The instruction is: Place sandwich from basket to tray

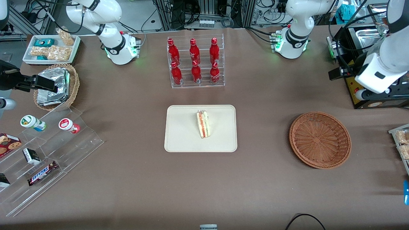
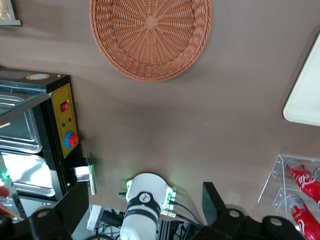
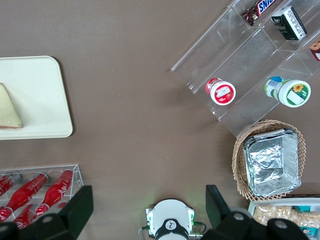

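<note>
Item: sandwich [image 1: 203, 124]. It is lying on its side near the middle of the tray [image 1: 179, 140], filling layers showing along one long edge, well clear of the low rim on every side; judged a sensible resting spot, since a wedge set centrally is not likely to slide off.

Item: tray. It is sitting flat on the brown surface [image 1: 127, 179], nearer the front camera than the clear rack of red bottles [image 1: 195, 62]; judged to be placed centrally so the working arm is reaching it easily.

Item: basket [image 1: 320, 139]. It is standing empty, well apart from the tray, toward the working arm's end of the surface; in the wrist view its woven floor [image 2: 150, 30] is showing nothing inside.

Item: claw [image 2: 145, 210] of the left arm. It is hanging high above the surface, beside the black control box [image 2: 62, 125] and farther from the front camera than the basket, holding nothing. Its two fingers [image 2: 212, 200] are standing wide apart with another arm's white base and cables seen between them.

Status: the sandwich is out of the basket and on the tray, so the transfer is looking complete; the raised, unloaded claw is consistent with an arm parked clear of the work
</note>
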